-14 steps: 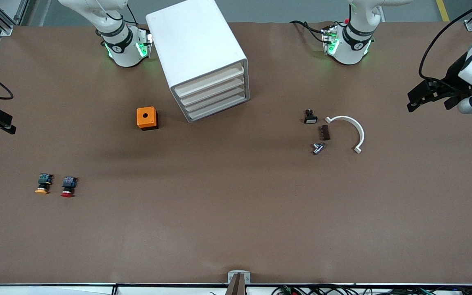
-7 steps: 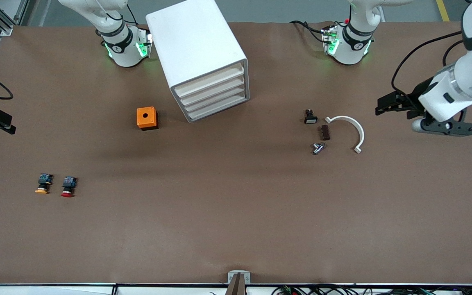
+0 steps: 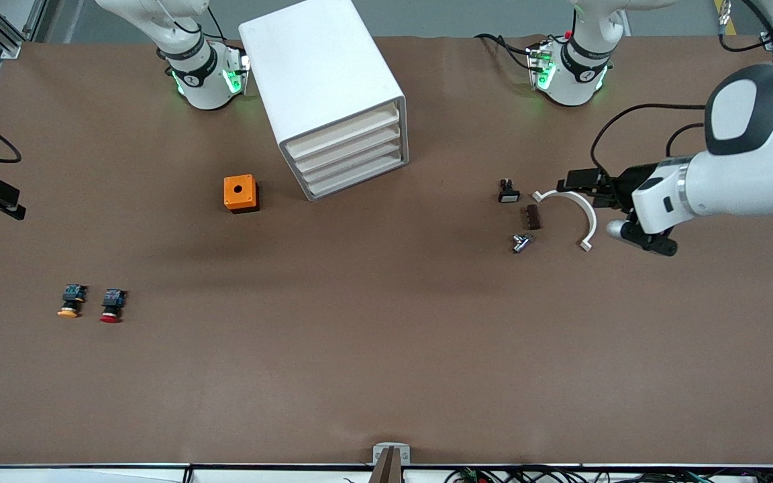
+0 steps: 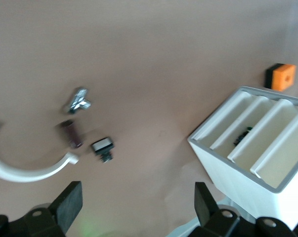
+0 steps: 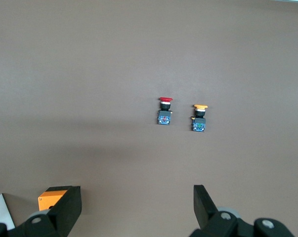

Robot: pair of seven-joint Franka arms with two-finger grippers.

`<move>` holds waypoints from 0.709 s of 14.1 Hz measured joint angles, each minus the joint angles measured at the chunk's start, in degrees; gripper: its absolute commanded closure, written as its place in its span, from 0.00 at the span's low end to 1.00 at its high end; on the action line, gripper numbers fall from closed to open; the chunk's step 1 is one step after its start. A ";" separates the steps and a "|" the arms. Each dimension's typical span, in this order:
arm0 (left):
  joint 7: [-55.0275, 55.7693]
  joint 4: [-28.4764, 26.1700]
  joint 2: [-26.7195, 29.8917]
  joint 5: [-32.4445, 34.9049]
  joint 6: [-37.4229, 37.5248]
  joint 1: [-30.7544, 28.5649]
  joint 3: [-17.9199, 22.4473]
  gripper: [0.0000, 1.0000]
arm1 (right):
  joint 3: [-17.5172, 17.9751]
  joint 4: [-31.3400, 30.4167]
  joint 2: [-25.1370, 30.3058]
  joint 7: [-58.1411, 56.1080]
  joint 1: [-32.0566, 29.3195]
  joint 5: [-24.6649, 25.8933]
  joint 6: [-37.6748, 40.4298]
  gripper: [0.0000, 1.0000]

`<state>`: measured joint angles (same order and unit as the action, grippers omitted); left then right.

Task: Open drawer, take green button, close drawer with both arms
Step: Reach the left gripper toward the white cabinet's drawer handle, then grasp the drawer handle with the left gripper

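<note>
Both grippers are spread and empty. The left gripper hangs right of centre over the white arc, and the right gripper waits at the frame's edge. Up top-centre the white unit has open compartments. Next job is probably picking up the arc. The button is maybe that dark speck in one compartment, too small to confirm.

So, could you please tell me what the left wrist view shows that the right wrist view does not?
Only the left wrist view shows the white curved bracket, the small metal fitting, the dark brown block, the white-capped switch and the white cabinet with its four open compartments.

Only the right wrist view shows the red-capped button and the orange-capped button.

Both show the orange box and the brown table, each past its own open tool.
</note>
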<state>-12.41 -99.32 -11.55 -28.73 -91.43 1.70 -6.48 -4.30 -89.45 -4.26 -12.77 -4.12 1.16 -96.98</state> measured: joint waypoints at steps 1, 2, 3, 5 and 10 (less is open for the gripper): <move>-2.37 -1.41 -1.04 -2.33 -1.58 0.01 -0.15 0.00 | 0.00 0.00 0.00 0.00 0.00 0.00 0.00 0.00; -4.01 -2.73 -2.07 -4.45 -2.87 0.01 -0.64 0.00 | 0.00 0.01 0.00 0.00 0.00 0.00 0.00 0.00; -5.02 -3.81 -3.05 -6.30 -3.94 0.01 -1.42 0.00 | 0.00 0.01 0.00 0.00 0.00 0.00 0.00 0.00; -6.82 -5.52 -4.69 -10.71 -5.34 0.10 -3.07 0.00 | 0.00 0.01 0.00 0.00 0.00 0.00 0.00 0.00; -21.69 -10.95 -11.36 -22.91 -8.56 0.56 -4.90 0.00 | 0.00 0.02 0.00 0.00 0.00 0.00 0.00 0.00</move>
<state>-34.10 -110.27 -22.91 -51.65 -100.00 2.26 -11.38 -4.30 -89.43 -4.26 -12.77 -4.12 1.16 -96.98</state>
